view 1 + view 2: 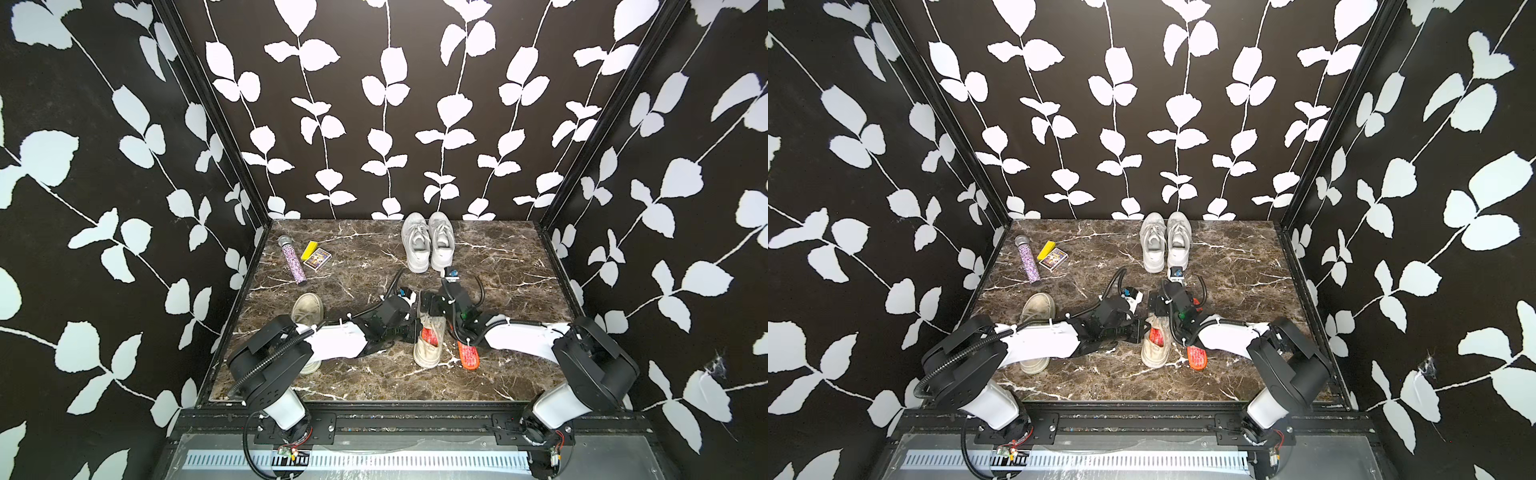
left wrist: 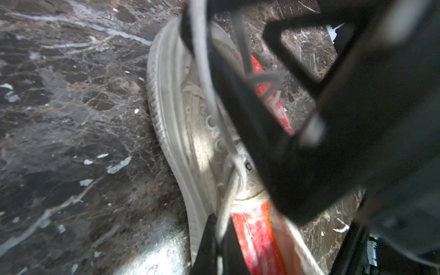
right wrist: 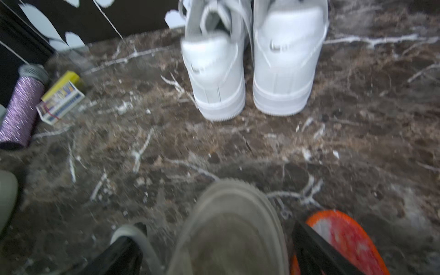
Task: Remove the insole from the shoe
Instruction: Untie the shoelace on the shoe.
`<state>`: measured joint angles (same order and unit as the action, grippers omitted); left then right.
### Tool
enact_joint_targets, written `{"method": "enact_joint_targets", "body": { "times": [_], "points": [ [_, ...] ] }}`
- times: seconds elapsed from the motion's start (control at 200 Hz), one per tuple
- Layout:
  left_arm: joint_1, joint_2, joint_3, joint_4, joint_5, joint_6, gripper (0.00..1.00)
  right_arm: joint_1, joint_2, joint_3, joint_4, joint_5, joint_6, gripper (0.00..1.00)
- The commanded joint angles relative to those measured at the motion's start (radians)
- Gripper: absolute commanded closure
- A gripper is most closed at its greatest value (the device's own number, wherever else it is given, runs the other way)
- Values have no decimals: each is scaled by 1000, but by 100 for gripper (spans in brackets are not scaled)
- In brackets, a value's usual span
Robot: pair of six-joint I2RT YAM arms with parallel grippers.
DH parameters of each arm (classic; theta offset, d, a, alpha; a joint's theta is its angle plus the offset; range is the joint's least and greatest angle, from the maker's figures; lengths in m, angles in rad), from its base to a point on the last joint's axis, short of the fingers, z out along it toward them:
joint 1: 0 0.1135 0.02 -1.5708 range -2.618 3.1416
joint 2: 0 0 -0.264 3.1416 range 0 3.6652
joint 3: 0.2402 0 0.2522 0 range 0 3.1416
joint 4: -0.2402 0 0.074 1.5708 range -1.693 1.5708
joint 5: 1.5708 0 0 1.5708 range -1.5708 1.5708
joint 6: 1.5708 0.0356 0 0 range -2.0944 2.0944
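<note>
Beneath the wide-spread right claw (image 3: pixel 215 228): straddling the shoe (image 1: pixel 426 357) at its toe, gripping nothing.
Expecting the insole (image 1: pixel 433 336) light, floppy; favouring its heel edge, beside the closed left claw (image 1: pixel 414 332).

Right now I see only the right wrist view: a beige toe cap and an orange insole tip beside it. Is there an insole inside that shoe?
Observer: Yes. Both top views show a red insole in the opening of the beige shoe.
Operator: Is the orange one fully out?
Observer: Yes, the orange insole lies on the marble table, right of the shoe, none of it inside.
Operator: Where is the left pincer?
Observer: The left pincer is shut, at the shoe's left side by the opening; what it pinches, if anything, I cannot tell.
</note>
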<state>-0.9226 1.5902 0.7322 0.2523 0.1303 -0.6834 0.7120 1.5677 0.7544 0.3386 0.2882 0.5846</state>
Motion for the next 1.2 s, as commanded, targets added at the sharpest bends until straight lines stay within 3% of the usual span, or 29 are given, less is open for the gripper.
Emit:
{"method": "enact_joint_targets", "body": {
  "times": [0.0,0.33,0.51,0.64,0.89,1.195],
  "points": [
    [-12,-64,-2,76,24,8,100,-33,25,77,8,4,23,5],
    [-13,-95,-26,70,2,7,100,-130,126,277,-163,-72,37,5],
    [-13,-110,-34,57,-31,5,100,-138,46,281,-309,-46,-12,6],
    [-13,-110,-34,51,-66,1,100,-132,-66,204,-367,-141,-34,10],
    [-12,-119,-24,34,-150,-5,100,-10,-208,89,-494,-208,-46,19],
    [-10,-120,-24,22,-196,-33,100,78,-191,49,-497,-281,25,37]
  ]
}}
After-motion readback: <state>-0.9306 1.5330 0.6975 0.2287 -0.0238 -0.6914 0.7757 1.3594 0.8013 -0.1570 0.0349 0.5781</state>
